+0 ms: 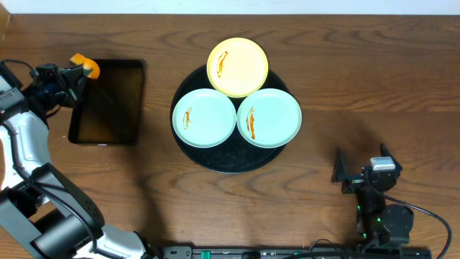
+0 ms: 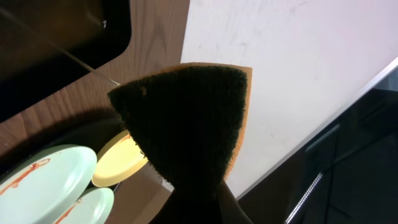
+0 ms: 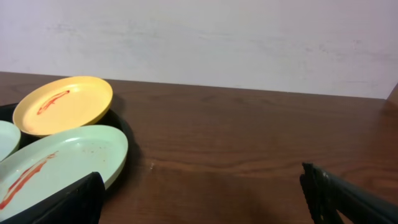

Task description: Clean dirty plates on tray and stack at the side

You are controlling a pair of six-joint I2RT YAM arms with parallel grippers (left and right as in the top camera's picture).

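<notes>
My left gripper (image 1: 77,72) grips sponge (image 1: 89,66), far left. Right gripper (image 1: 359,165) wide, empty. Plates (image 1: 203,118) dirty; I must wipe next.

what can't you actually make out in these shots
Left wrist view: the sponge fills the middle and hides the fingers of the left gripper.
Overhead: the three plates cover most of the round black tray, so its floor is hidden.
Right wrist view: the left edge cuts off most of one mint plate.
Overhead: the rectangular tray is dark and glossy; what it holds is unclear.
</notes>
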